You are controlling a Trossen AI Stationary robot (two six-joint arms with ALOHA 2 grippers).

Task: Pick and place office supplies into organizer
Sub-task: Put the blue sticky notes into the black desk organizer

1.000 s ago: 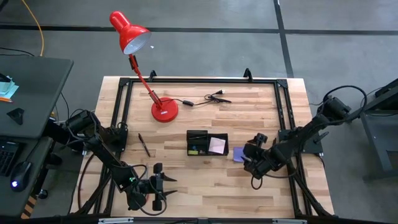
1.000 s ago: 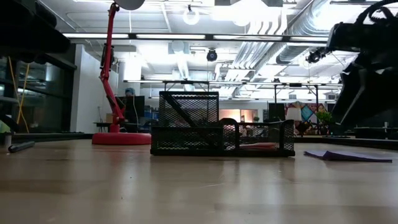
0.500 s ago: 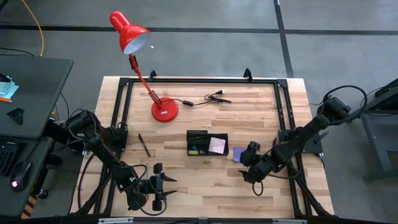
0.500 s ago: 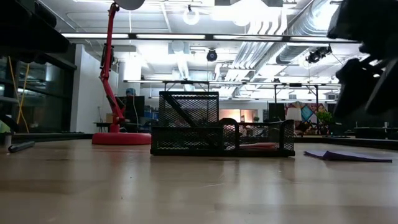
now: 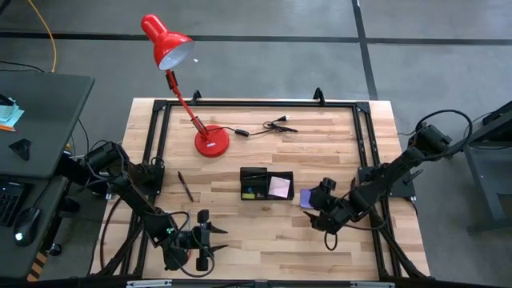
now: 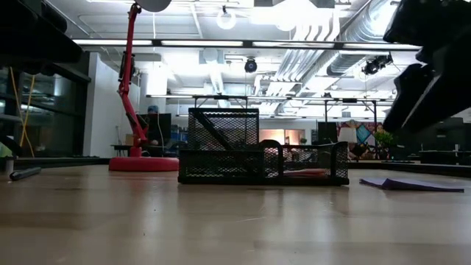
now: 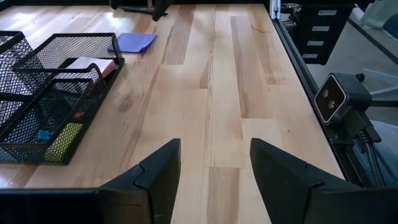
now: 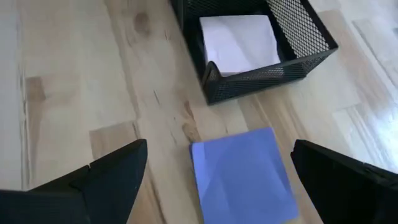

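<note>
We see a pale wooden plank surface (image 5: 240,224) edged by a black frame, and near its middle stands the black mesh organizer (image 5: 266,184), with a pale pink pad lying in its right compartment. Just beside the organizer's right end the purple sticky-note pad (image 5: 306,198) lies flat on the wood, while a single black pen (image 5: 185,186) lies well apart to the organizer's left. Toward the far edge we find the round base of the red desk lamp (image 5: 212,142), and beside it the black cable with its plug (image 5: 268,126) trails across the planks.
</note>
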